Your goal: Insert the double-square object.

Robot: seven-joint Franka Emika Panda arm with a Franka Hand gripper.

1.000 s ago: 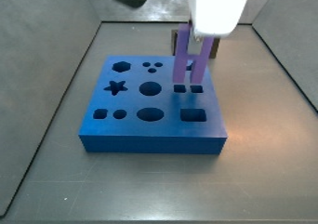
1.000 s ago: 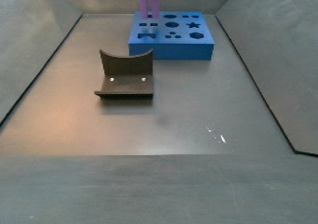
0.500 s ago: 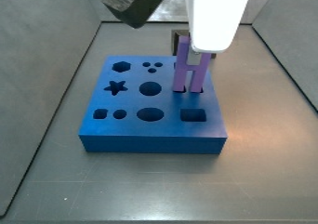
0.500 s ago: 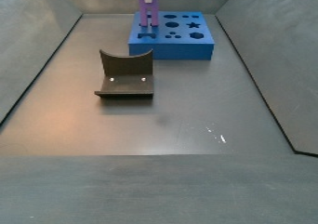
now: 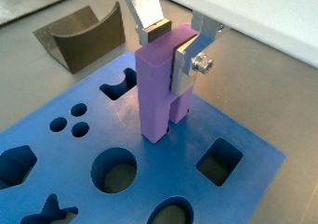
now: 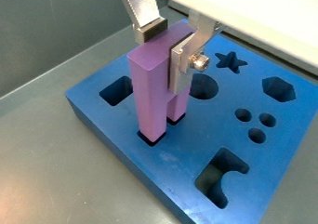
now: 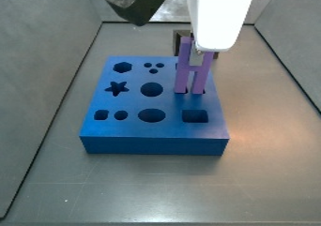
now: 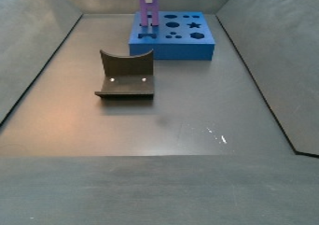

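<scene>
Gripper (image 5: pixel 170 49) sits above the blue board (image 7: pixel 126 136), upper centre of both wrist views, jaws pinching the top of the purple peg (image 5: pixel 159 88). Flat silver fingers (image 5: pixel 195 53) press on opposite faces of the peg; a screw head shows on the near plate.

Purple peg (image 6: pixel 156 88): 2 square columns joined side by side, standing upright. In both wrist views its lower end sits in a pair of square holes in the board, with only a short part below the board's top face. In a side view the peg (image 7: pixel 192 67) rises at the right side of the board, under the white arm body (image 7: pixel 223 14) at the top of the frame. In a side view from farther off, the peg (image 8: pixel 148 12) stands at the board's (image 8: pixel 174 49) upper left part, top centre of the frame.

Board holes seen in a side view: hexagon, 3 small dots, star, 2 round holes, 2 small squarish holes, 1 oval, 1 larger square hole (image 7: pixel 194 116) lower right of the peg.

Dark grey arch-shaped block (image 8: pixel 125 76) lies on the surface (image 8: pixel 162 163) left of centre, well apart from the board. In a wrist view it (image 5: pixel 85 39) shows at upper left, off the board's edge.
</scene>
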